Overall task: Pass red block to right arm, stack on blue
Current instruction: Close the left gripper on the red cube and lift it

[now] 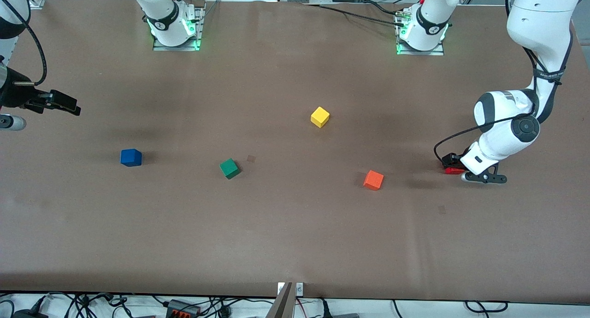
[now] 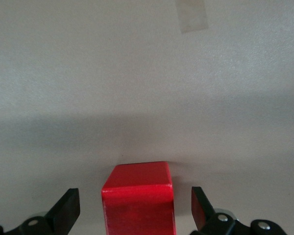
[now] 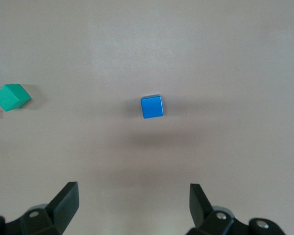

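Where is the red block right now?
The red block sits on the table at the left arm's end, between the open fingers of the left hand, with the orange cube its nearest neighbour.

Green cube toward the right arm's end; yellow cube mid-table, farthest from the camera; orange cube nearest, toward the left arm's end.

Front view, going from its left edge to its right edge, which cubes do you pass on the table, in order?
blue cube → green cube → yellow cube → orange cube → red block, low between the open fingers of the left gripper.
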